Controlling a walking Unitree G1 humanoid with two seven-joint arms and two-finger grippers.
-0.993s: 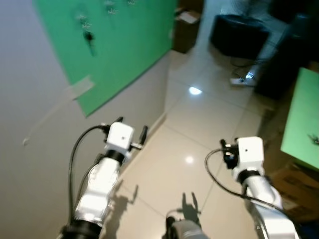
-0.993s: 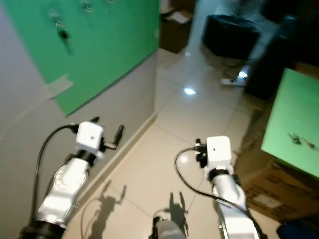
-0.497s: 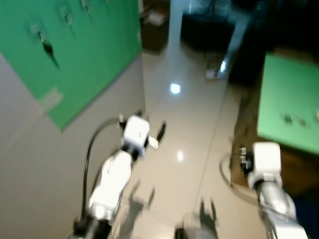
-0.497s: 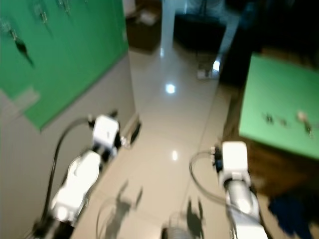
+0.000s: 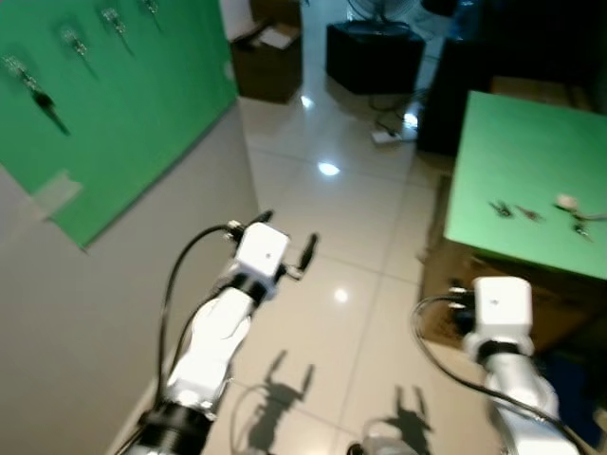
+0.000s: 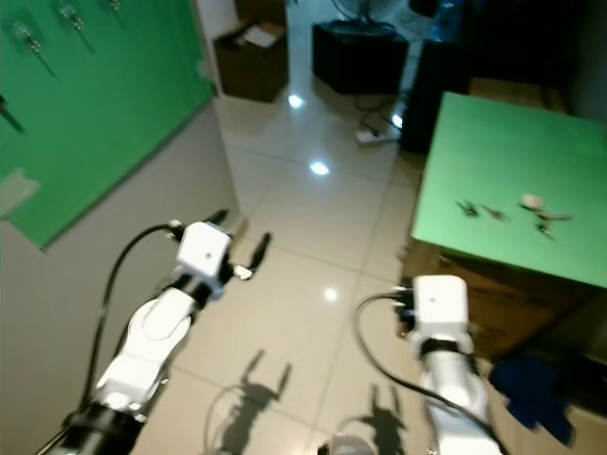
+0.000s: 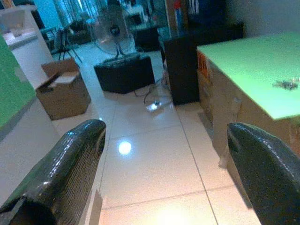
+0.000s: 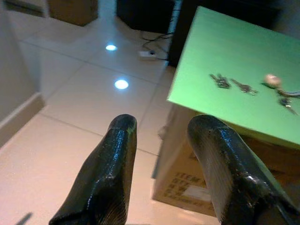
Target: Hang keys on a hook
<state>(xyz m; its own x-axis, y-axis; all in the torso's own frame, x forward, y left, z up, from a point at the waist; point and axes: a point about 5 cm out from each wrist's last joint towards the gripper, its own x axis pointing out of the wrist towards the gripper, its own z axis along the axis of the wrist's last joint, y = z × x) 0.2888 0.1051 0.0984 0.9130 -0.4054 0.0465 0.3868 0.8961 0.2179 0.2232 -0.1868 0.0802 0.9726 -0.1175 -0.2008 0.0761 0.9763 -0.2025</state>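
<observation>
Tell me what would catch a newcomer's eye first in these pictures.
Probably the green board on the wall to the robot's left, with keys already on its hooks. Next, the green table ahead on the right, where more keys lie loose. Both arms reach over a glossy tiled floor, left claw and right claw open and empty.

Hidden, cropped or too small to read

We cannot count the small metal keys (image 5: 512,210) on the green-topped table (image 5: 531,171), whose far side runs off frame; the pale round object (image 5: 567,201) beside them stays unidentifiable. On the green wall board (image 5: 123,104), the small hooks (image 5: 71,40) blur, and one dark hanging key (image 5: 45,106) lacks detail.
</observation>
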